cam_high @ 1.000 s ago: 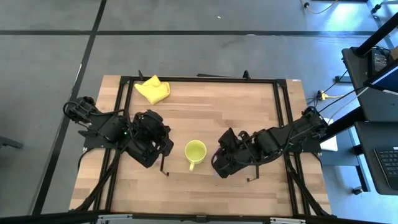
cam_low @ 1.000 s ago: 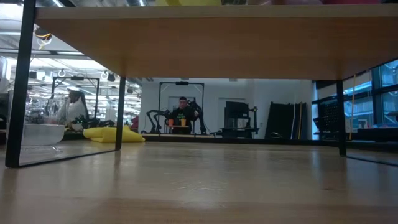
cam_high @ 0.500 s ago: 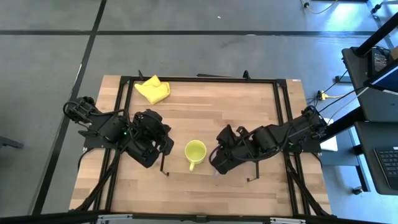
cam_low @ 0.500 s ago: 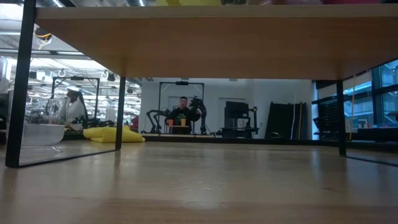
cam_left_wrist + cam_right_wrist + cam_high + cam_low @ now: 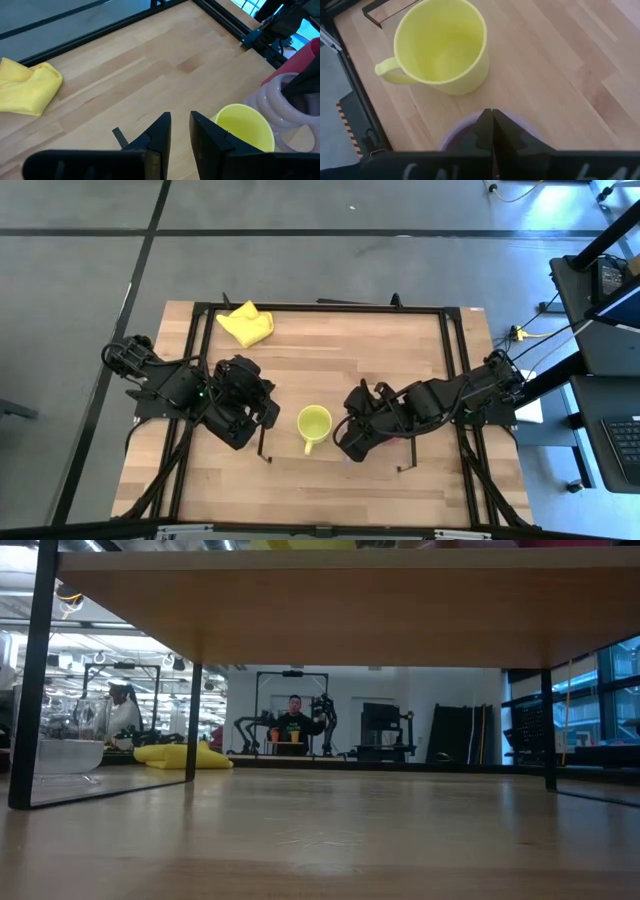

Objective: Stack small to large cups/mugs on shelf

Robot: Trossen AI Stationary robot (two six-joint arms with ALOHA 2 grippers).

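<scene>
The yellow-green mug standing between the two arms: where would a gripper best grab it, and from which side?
Probably by the rim, from straight above. The yellow-green mug stands upright with its mouth open upward, so one finger could go inside the wall and one outside. Take the rim away from the right gripper, where the purple mug crowds it. Its thin handle looks harder to pinch.

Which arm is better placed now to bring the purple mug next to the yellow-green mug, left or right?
Right. Its pincer is shut on the purple mug, close beside the yellow-green mug. The left pincer holds nothing, on the mug's other side.
</scene>
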